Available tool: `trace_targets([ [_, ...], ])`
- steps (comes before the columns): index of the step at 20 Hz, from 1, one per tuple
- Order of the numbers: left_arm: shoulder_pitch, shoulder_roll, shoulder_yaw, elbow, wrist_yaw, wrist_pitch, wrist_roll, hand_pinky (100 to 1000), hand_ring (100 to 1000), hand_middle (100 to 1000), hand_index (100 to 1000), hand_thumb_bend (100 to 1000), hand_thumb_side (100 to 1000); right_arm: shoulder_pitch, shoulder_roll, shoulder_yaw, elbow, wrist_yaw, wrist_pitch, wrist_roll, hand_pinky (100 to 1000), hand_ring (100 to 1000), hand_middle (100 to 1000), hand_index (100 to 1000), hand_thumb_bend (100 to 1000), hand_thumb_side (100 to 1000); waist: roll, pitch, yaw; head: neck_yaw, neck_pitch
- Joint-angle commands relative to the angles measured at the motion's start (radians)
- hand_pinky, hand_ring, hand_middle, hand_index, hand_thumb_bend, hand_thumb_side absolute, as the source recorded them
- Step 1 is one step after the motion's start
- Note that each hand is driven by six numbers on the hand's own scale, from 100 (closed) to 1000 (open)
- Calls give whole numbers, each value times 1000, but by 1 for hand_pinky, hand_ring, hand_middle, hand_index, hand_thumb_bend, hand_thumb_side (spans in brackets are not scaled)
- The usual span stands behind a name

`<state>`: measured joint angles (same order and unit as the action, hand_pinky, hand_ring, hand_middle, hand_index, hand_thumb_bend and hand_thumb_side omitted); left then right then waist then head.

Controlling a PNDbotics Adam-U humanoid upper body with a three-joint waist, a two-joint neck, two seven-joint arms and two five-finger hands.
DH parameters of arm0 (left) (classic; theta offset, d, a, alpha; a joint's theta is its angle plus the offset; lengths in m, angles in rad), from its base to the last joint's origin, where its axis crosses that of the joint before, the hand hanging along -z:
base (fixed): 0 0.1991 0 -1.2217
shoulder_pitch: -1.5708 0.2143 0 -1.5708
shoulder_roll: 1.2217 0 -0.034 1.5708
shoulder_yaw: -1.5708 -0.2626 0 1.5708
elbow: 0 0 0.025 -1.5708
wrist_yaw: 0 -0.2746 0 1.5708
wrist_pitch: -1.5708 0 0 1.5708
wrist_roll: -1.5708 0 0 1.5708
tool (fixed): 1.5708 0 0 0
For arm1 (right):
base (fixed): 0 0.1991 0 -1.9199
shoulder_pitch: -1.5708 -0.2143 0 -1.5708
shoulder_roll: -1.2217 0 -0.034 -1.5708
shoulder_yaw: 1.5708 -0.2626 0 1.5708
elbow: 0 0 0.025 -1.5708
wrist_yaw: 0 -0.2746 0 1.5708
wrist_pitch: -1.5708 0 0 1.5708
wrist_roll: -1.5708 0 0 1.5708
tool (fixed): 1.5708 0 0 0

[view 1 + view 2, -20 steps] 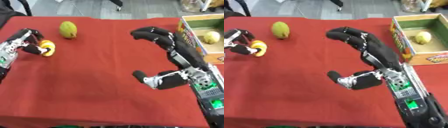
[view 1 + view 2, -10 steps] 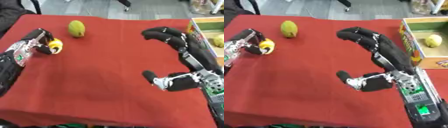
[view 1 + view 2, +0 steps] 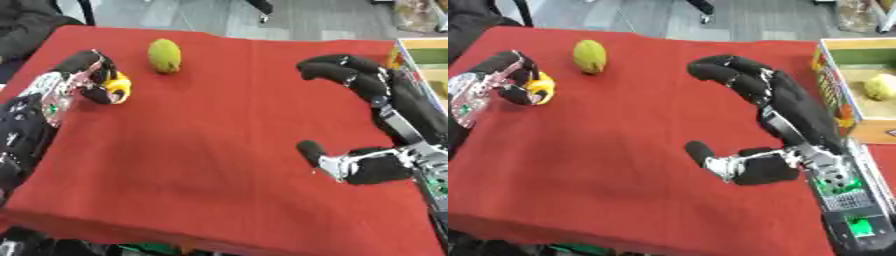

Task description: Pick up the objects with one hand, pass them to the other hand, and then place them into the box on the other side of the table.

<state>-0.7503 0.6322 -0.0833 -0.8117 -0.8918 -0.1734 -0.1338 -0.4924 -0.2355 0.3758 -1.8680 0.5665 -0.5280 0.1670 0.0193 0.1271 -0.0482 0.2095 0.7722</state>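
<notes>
Risk: yellow object point(image 3: 119, 86) could slip from left hand point(image 3: 80, 80), whose fingers curl round it.
Receiver: right hand point(image 3: 785, 112) spread open, well apart.

A small yellow object point(image 3: 119, 86) sits at the left edge of the red-covered counter point(image 3: 210, 140), pinched in the curled fingers of the left hand point(image 3: 80, 75). Near it, farther back, a green-yellow oval fruit point(image 3: 164, 55) lies free on the cloth, resting on its side. At the right edge an open box point(image 3: 857, 70) with a colourful printed side holds one pale yellow round fruit point(image 3: 880, 86) on its floor.
</notes>
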Motion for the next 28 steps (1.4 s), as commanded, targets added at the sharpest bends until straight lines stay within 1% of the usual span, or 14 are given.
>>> trace_targets([
  [1, -7, 58, 38, -95, -24, -44, -12, 569, 382, 343, 428, 282, 121, -11, -16, -10, -21, 0, -1, 2, 766, 755, 807, 916, 308, 498, 2, -15, 2, -3, -2],
  [6, 20, 59, 36, -223, 52, -111, -52, 574, 378, 332, 408, 255, 148, -11, -16, -8, -20, 0, -2, 2, 766, 755, 805, 916, 316, 495, 2, -17, 3, -2, -2],
  [8, 31, 37, 7, -272, 87, -143, -76, 578, 379, 332, 405, 240, 163, -13, -15, -7, -20, 1, -3, 3, 766, 755, 805, 915, 319, 494, 1, -16, 3, -2, -2],
  [13, 50, -50, -115, -365, 172, -227, -152, 581, 375, 323, 391, 215, 205, -17, -11, 0, -20, -1, -8, 12, 765, 755, 803, 915, 320, 495, -3, -15, -3, 5, -2],
  [16, 42, -112, -195, -361, 222, -277, -195, 584, 373, 318, 385, 206, 225, -19, -9, 4, -19, -4, -11, 19, 765, 755, 801, 911, 322, 494, -6, -15, -6, 8, -2],
  [18, 29, -163, -243, -334, 255, -310, -207, 586, 371, 317, 383, 222, 253, -20, -8, 4, -19, -3, -12, 26, 764, 753, 798, 906, 330, 496, -7, -15, -6, 7, -2],
  [19, 17, -186, -271, -318, 337, -316, -229, 588, 372, 317, 383, 218, 258, -20, -7, 6, -19, -3, -13, 31, 763, 752, 797, 905, 333, 496, -8, -15, -7, 7, -2],
  [20, 2, -190, -300, -322, 489, -287, -285, 588, 371, 317, 383, 217, 259, -21, -7, 6, -18, -2, -13, 36, 763, 752, 797, 905, 333, 496, -8, -16, -8, 6, -2],
  [21, -14, -186, -325, -347, 660, -234, -357, 590, 371, 315, 381, 214, 263, -21, -7, 7, -18, -2, -14, 41, 763, 752, 797, 906, 337, 495, -8, -16, -9, 7, -2],
  [23, -41, -169, -356, -427, 963, -88, -491, 592, 369, 313, 378, 211, 267, -21, -7, 9, -18, 1, -14, 52, 763, 753, 797, 907, 338, 496, -11, -15, -11, 7, -2],
  [24, -51, -163, -361, -469, 1065, -20, -534, 593, 368, 311, 376, 210, 268, -21, -6, 9, -18, 2, -14, 57, 763, 753, 798, 908, 339, 496, -12, -15, -10, 7, -2],
  [25, -58, -160, -363, -505, 1139, 36, -561, 594, 367, 311, 376, 210, 270, -21, -6, 9, -19, 3, -14, 62, 763, 753, 798, 908, 339, 496, -12, -15, -10, 7, -2],
  [26, -63, -158, -364, -536, 1191, 79, -577, 595, 367, 311, 376, 210, 270, -21, -6, 10, -19, 4, -14, 67, 763, 754, 799, 909, 339, 496, -13, -15, -9, 5, -2],
  [28, -70, -158, -365, -586, 1260, 134, -594, 598, 368, 310, 376, 208, 272, -20, -6, 11, -19, 6, -14, 78, 763, 755, 801, 911, 339, 498, -14, -15, -6, 4, -2],
])
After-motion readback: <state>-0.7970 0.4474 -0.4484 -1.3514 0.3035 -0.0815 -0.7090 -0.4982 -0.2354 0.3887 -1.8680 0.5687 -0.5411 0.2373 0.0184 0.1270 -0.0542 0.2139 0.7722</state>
